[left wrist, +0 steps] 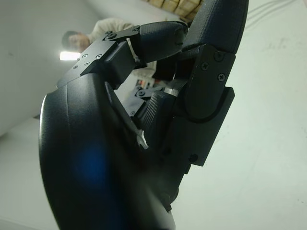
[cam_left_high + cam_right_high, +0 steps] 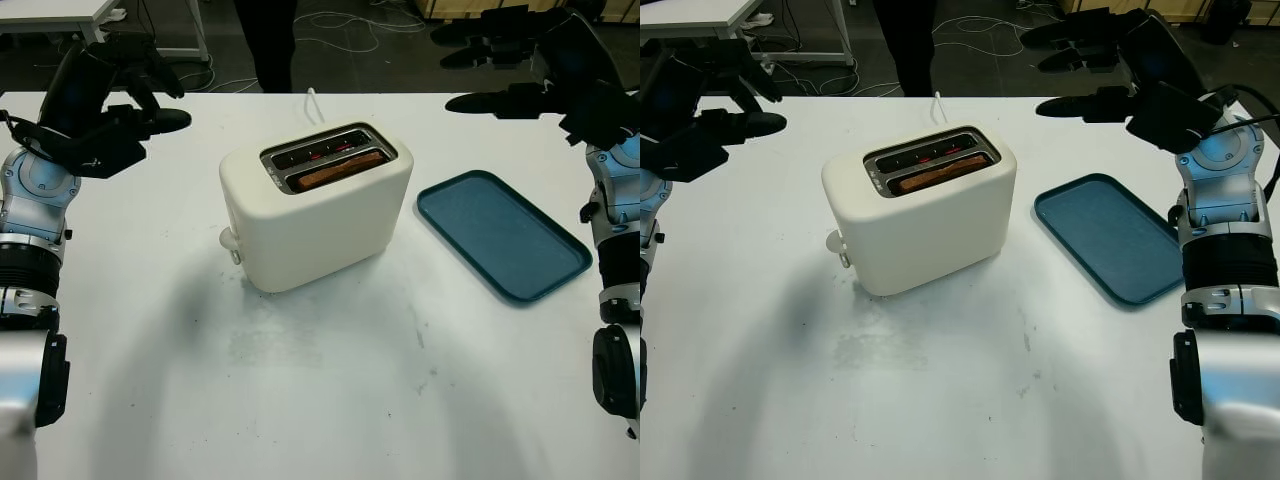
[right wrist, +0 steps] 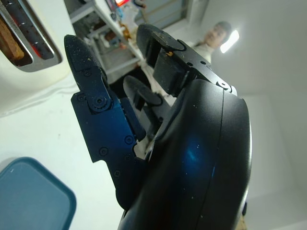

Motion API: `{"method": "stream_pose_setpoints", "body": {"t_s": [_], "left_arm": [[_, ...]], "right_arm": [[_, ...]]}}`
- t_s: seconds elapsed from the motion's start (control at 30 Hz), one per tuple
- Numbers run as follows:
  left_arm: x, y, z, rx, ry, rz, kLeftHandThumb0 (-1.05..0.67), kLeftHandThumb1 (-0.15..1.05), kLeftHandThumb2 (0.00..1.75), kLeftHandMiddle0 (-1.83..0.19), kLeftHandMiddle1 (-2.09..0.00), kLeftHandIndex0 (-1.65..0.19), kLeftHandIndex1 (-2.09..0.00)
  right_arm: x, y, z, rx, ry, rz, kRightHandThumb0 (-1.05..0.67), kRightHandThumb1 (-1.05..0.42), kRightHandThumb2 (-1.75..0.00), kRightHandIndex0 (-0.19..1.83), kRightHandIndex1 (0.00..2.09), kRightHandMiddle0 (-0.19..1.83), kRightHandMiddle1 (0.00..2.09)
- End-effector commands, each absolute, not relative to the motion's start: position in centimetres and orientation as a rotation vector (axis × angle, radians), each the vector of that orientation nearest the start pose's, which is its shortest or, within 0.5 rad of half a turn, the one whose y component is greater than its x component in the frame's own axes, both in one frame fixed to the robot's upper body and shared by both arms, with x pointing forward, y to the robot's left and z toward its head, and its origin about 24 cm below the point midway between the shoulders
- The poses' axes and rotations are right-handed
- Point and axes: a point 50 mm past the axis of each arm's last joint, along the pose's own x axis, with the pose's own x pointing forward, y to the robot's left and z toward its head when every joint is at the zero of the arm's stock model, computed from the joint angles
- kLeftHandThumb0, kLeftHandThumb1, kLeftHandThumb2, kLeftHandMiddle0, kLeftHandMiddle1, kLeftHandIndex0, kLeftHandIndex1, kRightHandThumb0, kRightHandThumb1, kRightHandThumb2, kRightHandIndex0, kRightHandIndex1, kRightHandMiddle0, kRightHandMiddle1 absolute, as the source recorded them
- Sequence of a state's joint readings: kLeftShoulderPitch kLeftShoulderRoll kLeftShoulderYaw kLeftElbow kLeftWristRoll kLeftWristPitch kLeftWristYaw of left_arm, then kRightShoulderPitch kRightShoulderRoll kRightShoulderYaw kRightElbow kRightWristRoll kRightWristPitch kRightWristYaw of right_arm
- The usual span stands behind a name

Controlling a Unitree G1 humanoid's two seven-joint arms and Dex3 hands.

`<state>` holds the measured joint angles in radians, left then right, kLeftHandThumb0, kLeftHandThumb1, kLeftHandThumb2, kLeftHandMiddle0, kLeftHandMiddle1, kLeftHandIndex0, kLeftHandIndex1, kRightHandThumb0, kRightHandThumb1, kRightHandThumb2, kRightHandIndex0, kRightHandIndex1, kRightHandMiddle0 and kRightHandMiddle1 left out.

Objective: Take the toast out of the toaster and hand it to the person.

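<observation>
The white table point(image 2: 330, 400) is lying nearest, its matte top showing faint scuffs and a smudge in front of the toaster.

The left hand point(image 2: 120, 105) is hovering above the table's far left part, well apart from the toaster, holding nothing and nearly closed. Its black shell is looking smooth and rounded in the left wrist view, with screw heads dotting the finger links point(image 1: 211, 86); the silver forearm below it is running out past the picture's edge.

To the right of that hand, the cream toaster point(image 2: 315, 205) is sitting mid-table, a rounded plastic box with a small knob point(image 2: 229, 240) at its near-left corner and a white cord point(image 2: 313, 103) trailing away behind it. A metal frame is ringing its two slots. The toast point(image 2: 338, 170), brown and crusty, is sitting in the nearer slot with just its top edge showing; the rest is hidden inside. Red glints are showing in the farther slot.

Further right, closer to the right hand, a dark teal tray point(image 2: 500, 235) with rounded corners and a raised rim is lying flat.

The right hand point(image 2: 1100, 65) is hanging over the table's far right corner, beyond the tray, open and holding nothing.

A person in dark trousers point(image 2: 265, 40) is standing beyond the table's far edge, cut off above the legs.
</observation>
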<state>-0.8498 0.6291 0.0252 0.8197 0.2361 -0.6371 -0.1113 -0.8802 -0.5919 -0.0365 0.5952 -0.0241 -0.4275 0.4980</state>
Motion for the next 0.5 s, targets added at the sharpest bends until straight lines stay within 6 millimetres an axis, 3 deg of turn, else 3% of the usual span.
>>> {"method": "stream_pose_setpoints", "body": {"t_s": [0.0,0.47], "left_arm": [[36.3,25.0,22.4,0.827,-0.609,-0.06,-1.05,0.92,0.07,-0.88,-1.27,-0.69,-1.34],[36.3,24.8,22.3,0.82,-0.62,-0.066,-1.05,0.92,0.08,-0.88,-1.25,-0.68,-1.32]], "right_arm": [[36.0,-22.0,24.7,-0.707,-0.566,0.372,-0.54,-0.79,0.0,0.73,0.25,0.78,0.02],[36.1,-21.8,23.5,-0.7,-0.535,0.375,-0.55,-0.78,0.0,0.76,0.17,0.78,0.01]]}}
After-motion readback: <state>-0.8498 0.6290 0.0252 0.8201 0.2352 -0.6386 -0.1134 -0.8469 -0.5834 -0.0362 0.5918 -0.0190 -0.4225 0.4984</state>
